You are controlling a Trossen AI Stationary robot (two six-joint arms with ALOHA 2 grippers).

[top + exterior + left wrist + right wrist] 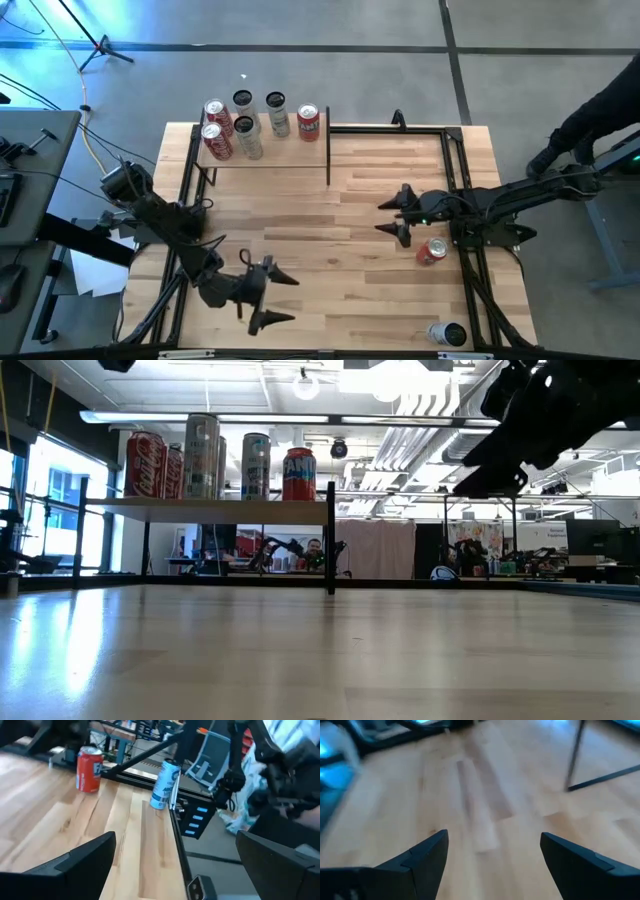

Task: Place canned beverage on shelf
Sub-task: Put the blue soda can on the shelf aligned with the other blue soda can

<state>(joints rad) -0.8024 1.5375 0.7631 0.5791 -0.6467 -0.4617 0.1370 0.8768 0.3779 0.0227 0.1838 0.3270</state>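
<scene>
The shelf (290, 150) (225, 508) stands at the table's far left, and several upright cans (246, 126) (255, 465) rest on its board. A red can (431, 251) (89, 768) stands on the table at the right. A blue-and-white can (447, 333) (165, 784) stands by the near right corner. My left gripper (293, 299) (175, 837) hovers open near the front edge and points toward those two cans. My right gripper (379, 217) (494, 835) hangs open above the table's middle, left of the red can, with nothing between its fingers.
A black metal frame (455, 150) runs along the table's far and right sides. One thin black shelf post (328, 160) (574, 755) stands ahead of my right gripper. Bare planks (330, 260) lie between the two grippers. A person's dark trouser leg shows beyond the right edge.
</scene>
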